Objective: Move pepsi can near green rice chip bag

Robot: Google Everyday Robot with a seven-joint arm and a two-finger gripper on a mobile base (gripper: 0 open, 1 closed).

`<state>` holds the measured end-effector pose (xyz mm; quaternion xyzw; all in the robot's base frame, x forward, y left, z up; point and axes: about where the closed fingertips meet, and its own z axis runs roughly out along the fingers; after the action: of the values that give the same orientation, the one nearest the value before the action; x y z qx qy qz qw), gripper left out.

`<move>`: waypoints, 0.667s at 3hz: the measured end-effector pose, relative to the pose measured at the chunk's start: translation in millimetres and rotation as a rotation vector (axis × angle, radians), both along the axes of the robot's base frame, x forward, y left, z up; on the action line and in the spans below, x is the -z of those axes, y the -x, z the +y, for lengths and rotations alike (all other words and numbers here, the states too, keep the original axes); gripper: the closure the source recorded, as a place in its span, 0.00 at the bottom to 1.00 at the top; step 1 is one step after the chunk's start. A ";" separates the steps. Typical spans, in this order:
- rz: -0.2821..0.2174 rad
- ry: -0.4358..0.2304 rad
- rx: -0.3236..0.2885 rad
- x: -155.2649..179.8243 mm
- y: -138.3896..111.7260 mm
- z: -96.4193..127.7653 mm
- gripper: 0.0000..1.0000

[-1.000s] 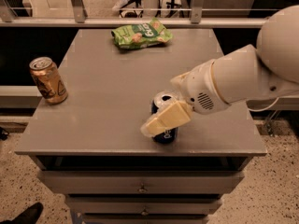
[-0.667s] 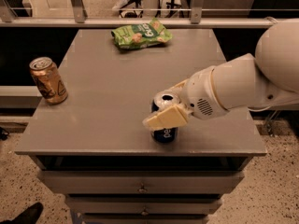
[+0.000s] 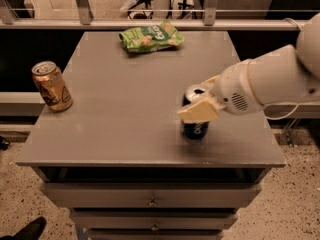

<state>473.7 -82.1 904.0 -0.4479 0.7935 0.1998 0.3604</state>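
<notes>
The gripper [image 3: 197, 104] reached in from the right and held the pepsi can [image 3: 195, 130] tight. The can stood up near the front right of the gray table [image 3: 125, 104]. The green rice chip bag [image 3: 150, 36] lay far back. A gold can [image 3: 51, 86] stood at the left.

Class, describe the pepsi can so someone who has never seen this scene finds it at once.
On the grey table, look near the front right edge, where the gripper clasps the pepsi can. It is dark blue, unlike the gold-brown can at left.
</notes>
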 end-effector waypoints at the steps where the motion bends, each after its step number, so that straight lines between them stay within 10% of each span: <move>1: -0.104 0.045 0.104 -45.8 -38.5 -68.0 1.00; 2: -0.166 0.044 0.129 -78.1 -46.4 -80.1 1.00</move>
<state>520.0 -162.1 982.1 -0.4187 0.7922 0.1208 0.4272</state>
